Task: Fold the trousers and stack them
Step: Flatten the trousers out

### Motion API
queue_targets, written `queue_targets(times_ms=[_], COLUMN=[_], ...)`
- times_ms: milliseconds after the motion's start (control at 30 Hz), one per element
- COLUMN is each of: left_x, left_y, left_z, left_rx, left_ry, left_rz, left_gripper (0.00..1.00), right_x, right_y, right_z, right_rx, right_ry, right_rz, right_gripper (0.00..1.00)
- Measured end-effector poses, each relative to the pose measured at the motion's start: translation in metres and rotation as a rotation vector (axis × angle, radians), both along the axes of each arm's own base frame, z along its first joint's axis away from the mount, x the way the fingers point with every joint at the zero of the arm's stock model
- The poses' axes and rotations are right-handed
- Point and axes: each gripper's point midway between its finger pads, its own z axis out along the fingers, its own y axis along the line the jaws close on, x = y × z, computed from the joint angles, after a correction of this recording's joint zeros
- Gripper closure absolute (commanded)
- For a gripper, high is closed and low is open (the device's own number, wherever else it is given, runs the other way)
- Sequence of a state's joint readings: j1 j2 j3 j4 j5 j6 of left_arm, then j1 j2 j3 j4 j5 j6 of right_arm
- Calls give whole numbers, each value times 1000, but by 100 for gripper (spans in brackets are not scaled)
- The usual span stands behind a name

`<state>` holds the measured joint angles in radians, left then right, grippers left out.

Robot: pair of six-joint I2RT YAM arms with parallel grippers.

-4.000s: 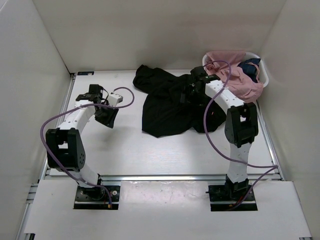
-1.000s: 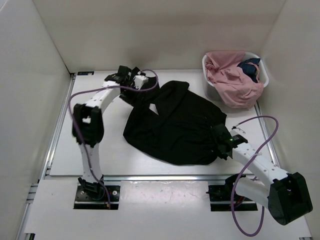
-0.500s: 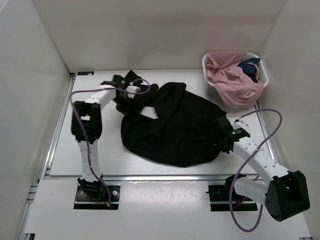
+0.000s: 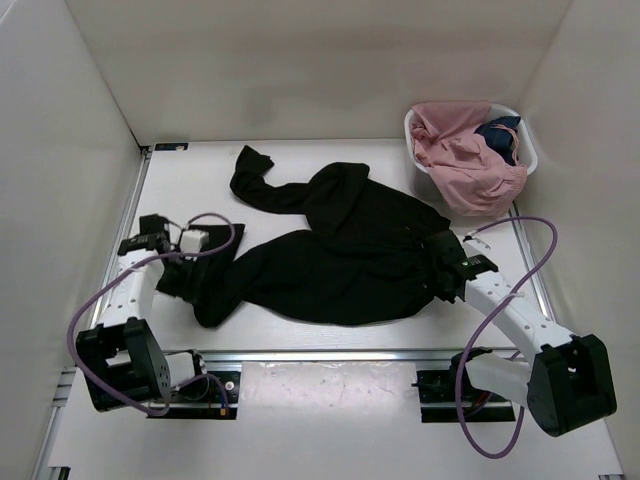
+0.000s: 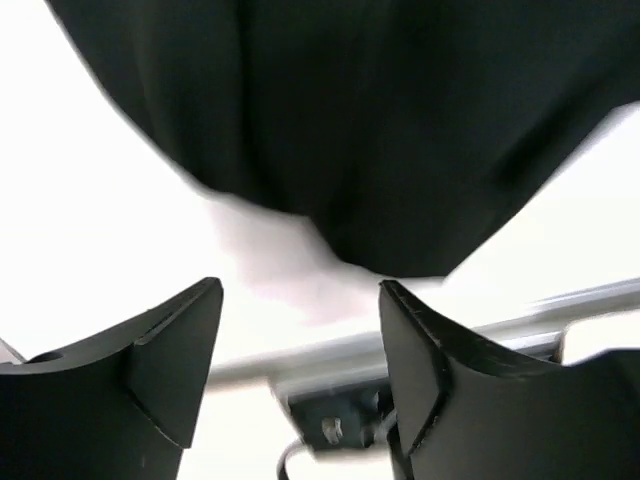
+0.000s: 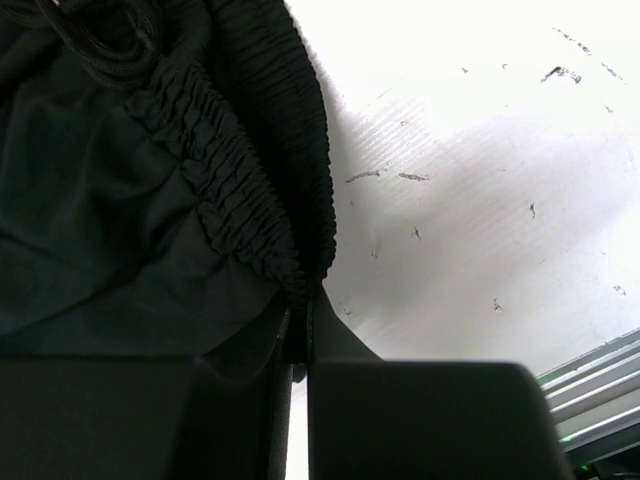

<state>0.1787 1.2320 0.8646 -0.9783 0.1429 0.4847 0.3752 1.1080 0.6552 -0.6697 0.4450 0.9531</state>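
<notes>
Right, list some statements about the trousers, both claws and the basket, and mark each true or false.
1. The right claw is shut on the trousers' elastic waistband. True.
2. The left claw grips a trouser leg. False: its fingers stand apart, nothing between them.
3. The pink garment lies in the white basket. True.
4. The trousers are folded into a stack. False: they lie spread on the table, legs apart.

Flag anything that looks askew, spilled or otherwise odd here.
The trousers lie crooked and rumpled: one leg angles toward the far left, the other leg toward the near left. A pink garment spills over the basket rim at far right. Nothing looks damaged.
</notes>
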Motion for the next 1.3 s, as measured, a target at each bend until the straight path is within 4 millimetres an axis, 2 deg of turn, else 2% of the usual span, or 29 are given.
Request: queue_targets(times_ms=[67, 133, 200, 300, 400, 467, 567, 667, 733, 800, 867, 900, 1000, 1100, 1167, 1300], left_x=[-25, -31, -28, 0, 49, 82, 122, 150, 158, 163, 168, 170, 176, 178, 179, 181], left_y=[19, 37, 50, 64, 67, 56, 22, -28, -61, -86, -98, -97, -78, -61, -52, -44], left_z=[-11, -8, 3, 31, 63, 76, 73, 48, 24, 1, -18, -25, -46, -59, -62, -61], left_rx=[40, 93, 134, 157, 121, 66, -10, -56, -56, -38, 4, 34, 147, 202, 225, 256], left_ry=[84, 89, 75, 2, -113, -169, -173, -110, -50, 5, 44, 56, 90, 116, 119, 111], left_rz=[68, 117, 142, 162, 153, 118, 28, -94, -174, -231, -253, -247, -199, -158, -140, -119], left_gripper=[18, 18, 18, 16, 19, 19, 15, 11, 11, 11, 13, 19, 29, 57, 86, 86], right_x=[-1, -1, -2, -2, -2, -2, -2, -2, -2, -3, -6, -7, -10, -10, -10, -10], right_y=[0, 0, -1, -1, -2, -1, -2, -2, -2, -3, -4, -5, -5, -6, -6, -8], right_z=[-1, -1, -1, -1, -1, -2, -2, -2, -2, -3, -5, -7, -9, -10, -10, -9], right_rx=[-4, -9, -12, -15, -16, -15, -15, -16, -19, -22, -25, -27, -29, -30, -33, -43], right_ry=[9, 12, 14, 15, 16, 16, 16, 17, 17, 20, 29, 34, 41, 43, 42, 41], right_rz=[10, 16, 19, 20, 19, 19, 18, 19, 17, 17, 17, 16, 14, 13, 12, 9], right_gripper=[100, 100, 100, 100, 100, 100, 100, 100, 100, 100, 100, 100, 100, 100, 100, 100])
